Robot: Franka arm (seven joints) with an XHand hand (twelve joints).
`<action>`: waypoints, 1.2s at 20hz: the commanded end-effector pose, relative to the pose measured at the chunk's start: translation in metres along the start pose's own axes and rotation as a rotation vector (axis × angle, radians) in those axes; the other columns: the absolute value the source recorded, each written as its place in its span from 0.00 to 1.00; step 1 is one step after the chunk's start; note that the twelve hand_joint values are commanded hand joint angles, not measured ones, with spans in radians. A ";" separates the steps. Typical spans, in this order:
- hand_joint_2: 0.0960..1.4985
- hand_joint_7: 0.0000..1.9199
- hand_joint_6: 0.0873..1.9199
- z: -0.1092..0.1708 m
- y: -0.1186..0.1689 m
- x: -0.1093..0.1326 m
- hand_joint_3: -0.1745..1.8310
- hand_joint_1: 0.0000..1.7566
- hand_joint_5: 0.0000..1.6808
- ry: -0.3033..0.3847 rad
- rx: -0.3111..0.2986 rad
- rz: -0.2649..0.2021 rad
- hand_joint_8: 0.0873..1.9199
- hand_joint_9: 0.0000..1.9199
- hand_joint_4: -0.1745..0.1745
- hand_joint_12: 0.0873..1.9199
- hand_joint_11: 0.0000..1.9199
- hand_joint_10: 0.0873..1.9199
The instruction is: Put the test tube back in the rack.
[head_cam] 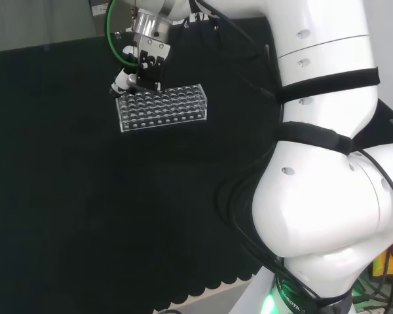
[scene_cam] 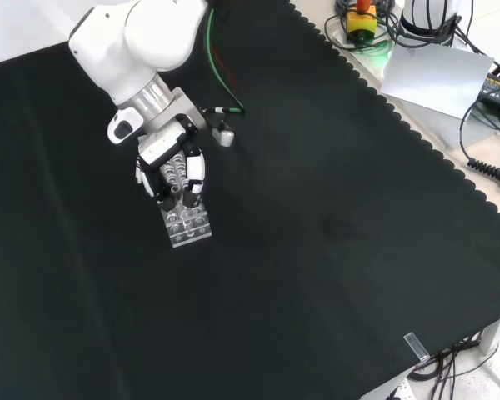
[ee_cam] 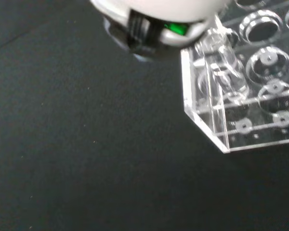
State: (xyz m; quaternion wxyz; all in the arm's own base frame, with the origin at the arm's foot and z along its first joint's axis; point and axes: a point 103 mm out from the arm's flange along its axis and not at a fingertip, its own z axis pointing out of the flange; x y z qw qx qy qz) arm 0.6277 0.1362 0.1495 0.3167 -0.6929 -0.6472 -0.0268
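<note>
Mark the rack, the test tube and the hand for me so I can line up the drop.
rack (head_cam: pixel 167 112): head view, on its clear front wall.
test tube (ee_cam: pixel 229 67): wrist view, on the glass body standing in a corner hole.
hand (scene_cam: pixel 173 171): front view, on the fingers above the rack's far end.

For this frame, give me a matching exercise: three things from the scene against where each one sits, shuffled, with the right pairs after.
Things:
1. robot hand
2. test tube rack
3. test tube

Places:
A. standing on the black cloth, near the far edge in the head view
B. in a hole at the rack's corner, seen in the wrist view
C. over one end of the rack, fingers pointing down

Pairs: 1-C, 2-A, 3-B
</note>
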 end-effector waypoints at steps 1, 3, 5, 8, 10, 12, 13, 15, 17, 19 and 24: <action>0.36 0.17 0.23 -0.004 0.001 0.003 0.34 0.57 0.27 0.084 0.139 -0.053 0.45 0.26 0.52 0.79 0.12 0.43; 0.35 0.12 0.20 -0.007 -0.002 0.005 0.35 0.57 0.23 0.092 0.138 -0.066 0.48 0.20 0.54 0.81 0.08 0.48; 0.35 0.10 0.19 -0.013 -0.006 0.008 0.35 0.57 0.22 0.094 0.132 -0.077 0.48 0.18 0.55 0.82 0.07 0.49; 0.34 0.09 0.18 -0.030 -0.017 0.012 0.35 0.57 0.22 0.099 0.110 -0.100 0.49 0.17 0.56 0.82 0.06 0.50; 0.34 0.08 0.17 -0.046 -0.027 0.016 0.35 0.56 0.22 0.103 0.087 -0.118 0.49 0.16 0.56 0.82 0.05 0.50; 0.34 0.08 0.16 -0.063 -0.039 0.020 0.35 0.56 0.22 0.112 0.063 -0.133 0.49 0.16 0.56 0.83 0.05 0.50; 0.34 0.08 0.16 -0.074 -0.047 0.023 0.35 0.56 0.22 0.112 0.051 -0.142 0.49 0.16 0.56 0.83 0.05 0.50; 0.34 0.08 0.16 -0.094 -0.061 0.029 0.35 0.57 0.22 0.106 0.029 -0.161 0.49 0.16 0.56 0.83 0.05 0.50; 0.34 0.08 0.15 -0.115 -0.074 0.036 0.35 0.57 0.22 0.100 0.004 -0.184 0.49 0.16 0.56 0.83 0.04 0.50; 0.34 0.08 0.15 -0.135 -0.087 0.043 0.35 0.56 0.22 0.100 -0.023 -0.206 0.49 0.16 0.56 0.83 0.04 0.50; 0.34 0.08 0.14 -0.174 -0.125 0.055 0.35 0.57 0.23 0.085 -0.069 -0.257 0.49 0.16 0.56 0.83 0.04 0.50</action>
